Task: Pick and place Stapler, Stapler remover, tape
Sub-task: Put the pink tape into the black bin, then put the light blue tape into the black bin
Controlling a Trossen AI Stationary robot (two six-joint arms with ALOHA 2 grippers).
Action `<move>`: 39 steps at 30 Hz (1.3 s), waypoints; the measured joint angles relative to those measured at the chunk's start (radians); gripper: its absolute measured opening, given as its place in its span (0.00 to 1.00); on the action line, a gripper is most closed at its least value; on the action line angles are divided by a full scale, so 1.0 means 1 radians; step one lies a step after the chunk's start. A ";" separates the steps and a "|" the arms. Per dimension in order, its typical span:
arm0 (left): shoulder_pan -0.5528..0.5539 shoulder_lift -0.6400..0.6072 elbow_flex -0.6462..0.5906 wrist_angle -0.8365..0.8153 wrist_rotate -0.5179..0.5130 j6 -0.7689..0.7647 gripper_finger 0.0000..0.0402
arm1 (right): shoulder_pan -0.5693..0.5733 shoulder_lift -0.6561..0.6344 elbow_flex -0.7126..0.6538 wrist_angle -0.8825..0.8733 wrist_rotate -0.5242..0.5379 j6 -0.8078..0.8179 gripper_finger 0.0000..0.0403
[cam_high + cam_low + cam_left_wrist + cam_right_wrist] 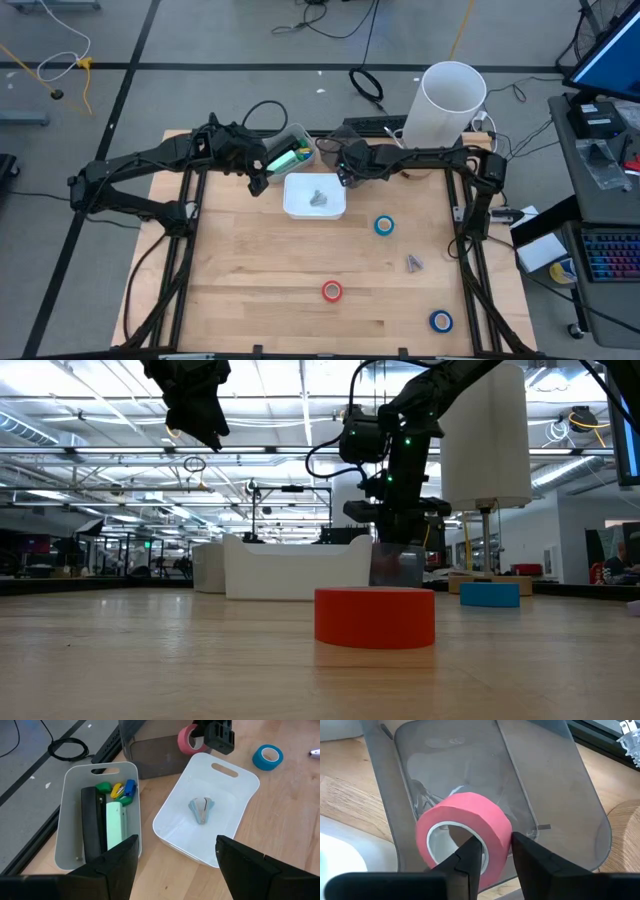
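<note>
arms [150, 165]: black, jointed | cables: black, looped | pincer [492, 857]: dark flat fingers

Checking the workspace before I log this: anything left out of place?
Yes: a stapler remover and three tape rolls, two blue and one red, lie loose on the table, outside the bins.

— Can you read any writing, label or number for me?

— No, you won't find any that is legible. The pink tape [465, 832] shows you a plain face with no print, the white bin [210, 815] and the grey bin [100, 815] carry no marking you can make out, and the monitor [610, 55] at the table's edge shows you only a blue glow.
</note>
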 joint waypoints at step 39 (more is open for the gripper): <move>-0.113 0.000 0.000 0.006 -0.004 -0.069 0.65 | 0.325 -0.318 0.000 -0.490 -0.366 -0.026 0.17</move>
